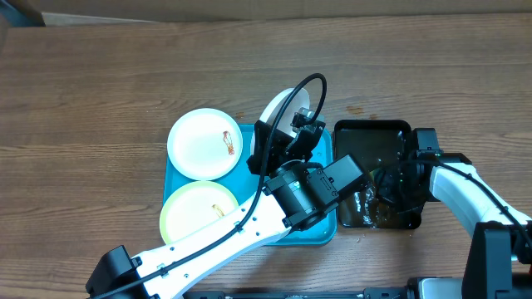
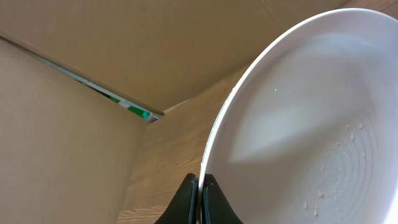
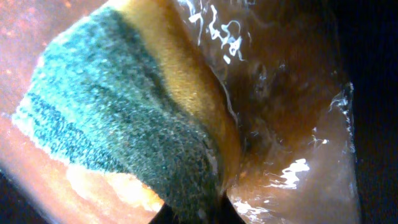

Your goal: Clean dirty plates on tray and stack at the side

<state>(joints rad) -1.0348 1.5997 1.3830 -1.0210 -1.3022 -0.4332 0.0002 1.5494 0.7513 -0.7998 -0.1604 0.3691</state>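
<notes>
Right now the left gripper [image 2: 200, 200] is pinching the rim of a white plate [image 2: 311, 124], jaws closed tight on its edge, holding it tipped up nearly on edge above the blue tray's [image 1: 316, 236] far right corner. The right gripper [image 3: 193, 214] is clamping a sponge [image 3: 118, 106] down in the black tray [image 1: 370, 133], just to the plate's right, so it is sitting nearer for scrubbing. The plate's long line is running away from the robot, its faces turning sideways.

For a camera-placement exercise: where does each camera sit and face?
Overhead: above the table, facing down on turquoise tray, black tray, both arms.
Left wrist: behind the left gripper, facing the white plate it pinches.
Right wrist: behind the right gripper, facing its held sponge.
Shared: overhead and left wrist show that plate.
</notes>
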